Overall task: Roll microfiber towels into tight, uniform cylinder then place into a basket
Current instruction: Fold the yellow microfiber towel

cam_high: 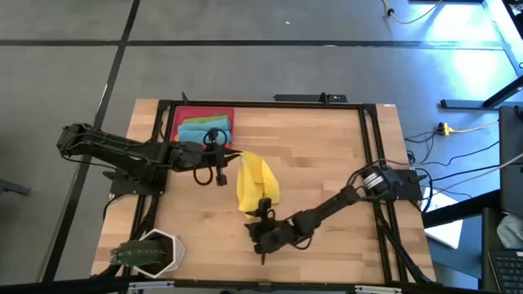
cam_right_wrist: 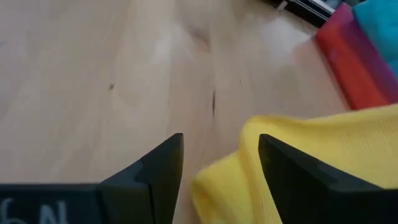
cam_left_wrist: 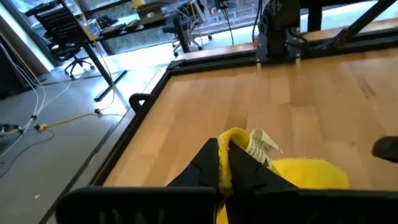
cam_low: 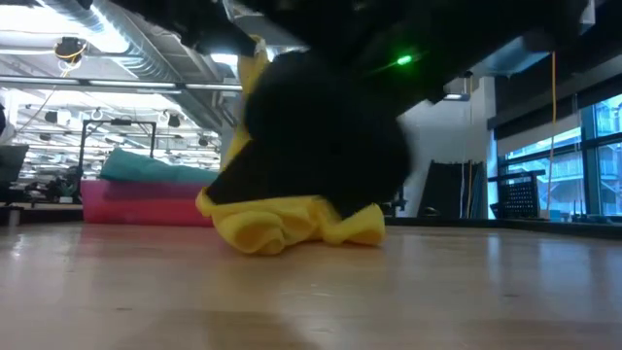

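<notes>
**Yellow towel pinched at one end, open tool at the other**

Low in the high view's middle, the right tool (cam_high: 263, 214) sits with fingers spread at the near edge of the yellow towel (cam_high: 256, 184), the cloth between them. A potted plant (cam_high: 149, 251) stands at the bench's (cam_high: 327, 163) lower left. The left tool (cam_high: 239, 154) is pressed together on the towel's far corner, lifting it. Beyond, upper left, the red basket (cam_high: 181, 114) holds teal and green towels (cam_high: 204, 126). In the low view a dark arm blocks most of the towel.

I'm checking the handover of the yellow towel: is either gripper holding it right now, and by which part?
The left gripper pinches the yellow towel at its tagged edge. The right gripper is open at the towel's other end, holding nothing.
</notes>
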`<move>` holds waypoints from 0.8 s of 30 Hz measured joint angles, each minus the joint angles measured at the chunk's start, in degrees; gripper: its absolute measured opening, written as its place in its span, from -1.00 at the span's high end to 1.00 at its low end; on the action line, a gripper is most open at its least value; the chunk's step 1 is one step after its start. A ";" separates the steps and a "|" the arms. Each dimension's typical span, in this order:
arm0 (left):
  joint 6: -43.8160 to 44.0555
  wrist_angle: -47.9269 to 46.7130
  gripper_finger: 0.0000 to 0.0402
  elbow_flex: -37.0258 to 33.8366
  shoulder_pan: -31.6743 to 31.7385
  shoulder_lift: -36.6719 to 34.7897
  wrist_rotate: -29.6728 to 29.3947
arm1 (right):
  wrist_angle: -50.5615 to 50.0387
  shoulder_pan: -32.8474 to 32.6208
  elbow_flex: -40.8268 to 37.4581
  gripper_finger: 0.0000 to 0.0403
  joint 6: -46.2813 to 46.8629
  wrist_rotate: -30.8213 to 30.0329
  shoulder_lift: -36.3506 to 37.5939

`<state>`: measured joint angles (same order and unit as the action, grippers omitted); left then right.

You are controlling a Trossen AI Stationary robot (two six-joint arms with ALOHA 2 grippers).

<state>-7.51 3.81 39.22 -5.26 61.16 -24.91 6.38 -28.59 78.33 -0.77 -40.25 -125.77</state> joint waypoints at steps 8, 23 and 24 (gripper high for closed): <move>1.38 -0.44 1.00 0.00 -0.05 0.01 0.07 | -7.51 1.45 10.29 -0.04 0.20 -6.55 -7.23; 1.38 -0.46 1.00 0.00 -0.07 0.01 0.81 | -11.22 3.22 11.76 0.32 3.47 -8.83 -9.18; 1.38 -0.54 1.00 0.00 -0.09 0.01 0.81 | -11.22 3.22 11.76 0.40 3.43 -8.67 -9.18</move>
<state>-6.13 3.26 39.22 -5.34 61.17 -24.10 -4.84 -25.36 90.08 2.66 -48.92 -134.96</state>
